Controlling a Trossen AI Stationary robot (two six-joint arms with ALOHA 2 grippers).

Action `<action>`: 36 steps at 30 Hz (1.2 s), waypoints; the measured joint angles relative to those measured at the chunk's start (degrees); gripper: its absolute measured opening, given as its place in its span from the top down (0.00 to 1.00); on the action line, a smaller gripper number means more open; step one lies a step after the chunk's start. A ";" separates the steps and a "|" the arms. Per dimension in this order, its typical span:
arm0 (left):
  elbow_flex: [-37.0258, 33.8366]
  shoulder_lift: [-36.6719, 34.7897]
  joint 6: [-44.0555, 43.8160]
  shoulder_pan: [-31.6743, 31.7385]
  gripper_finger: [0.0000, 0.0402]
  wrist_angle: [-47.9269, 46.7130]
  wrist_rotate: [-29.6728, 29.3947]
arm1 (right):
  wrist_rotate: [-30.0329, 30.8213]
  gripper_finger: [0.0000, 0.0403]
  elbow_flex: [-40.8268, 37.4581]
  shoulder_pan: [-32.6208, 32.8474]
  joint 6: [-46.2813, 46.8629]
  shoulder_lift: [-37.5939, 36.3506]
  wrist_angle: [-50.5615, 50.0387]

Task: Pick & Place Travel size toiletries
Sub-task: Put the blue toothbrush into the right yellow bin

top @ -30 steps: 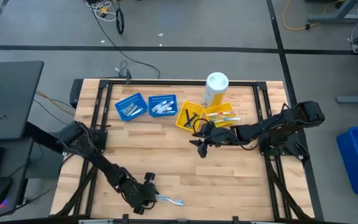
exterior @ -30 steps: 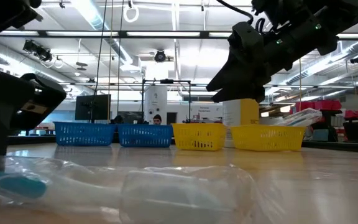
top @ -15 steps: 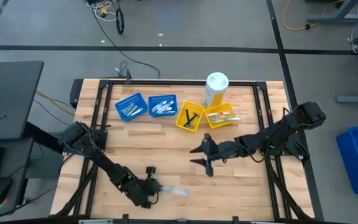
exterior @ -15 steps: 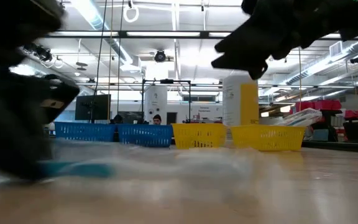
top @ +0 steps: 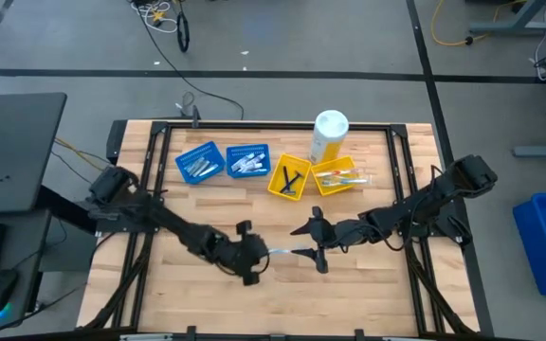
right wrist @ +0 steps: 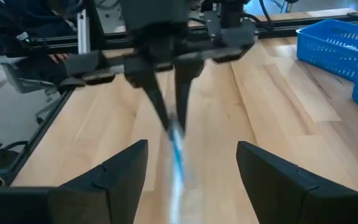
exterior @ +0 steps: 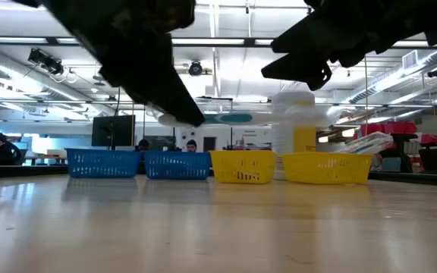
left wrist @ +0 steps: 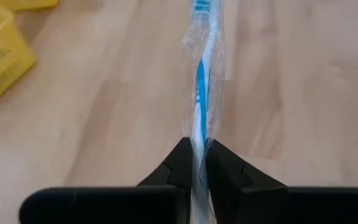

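My left gripper (top: pixel 257 258) is over the table's middle, shut on a blue toothbrush in a clear wrapper (top: pixel 284 252). The toothbrush (left wrist: pixel 201 68) sticks out ahead of it, toward the table's right. My right gripper (top: pixel 313 248) faces it from the right and is open. In the right wrist view the toothbrush (right wrist: pixel 176 146) runs into the gap between my right fingers, touching neither as far as I can see. The low view shows its head (exterior: pixel 232 118) in the air between the two arms. More toiletries lie in the trays at the back. My left gripper pinches the wrapped toothbrush near its handle end (left wrist: pixel 197 142) between its two fingers. The fingers come slanting down from the table's left to the toothbrush. It stands out level ahead of them, lifted clear of the table.
Two blue trays (top: pixel 198 163) (top: pixel 247 160) and two yellow trays (top: pixel 290 177) (top: pixel 335 176) stand in a row at the back, with a tall yellow bottle (top: pixel 329 135) behind them. Bare wood lies in front of them.
My left gripper has taken the wrapped toothbrush from the near edge, lifted it clear and carried it toward the table's middle, toward my right gripper. My right gripper has come away from the yellow trays toward the near side and now faces the toothbrush.
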 joint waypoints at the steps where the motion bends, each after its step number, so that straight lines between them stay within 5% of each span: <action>1: 0.62 -0.25 -0.44 1.26 0.92 -1.24 0.55 | 0.02 0.36 0.00 -0.11 0.00 0.09 -0.24; 14: 7.21 -0.38 9.93 11.01 0.91 -0.85 4.01 | 3.53 0.41 0.00 -3.57 -3.91 1.05 -6.92; 29: 7.30 -0.41 10.20 13.87 0.90 -3.74 4.13 | 3.67 0.67 0.02 -7.17 -6.96 1.08 -8.45; 36: 7.30 -0.41 9.23 15.95 0.91 -3.81 4.86 | 4.13 0.71 0.02 -7.71 -12.54 1.08 -8.15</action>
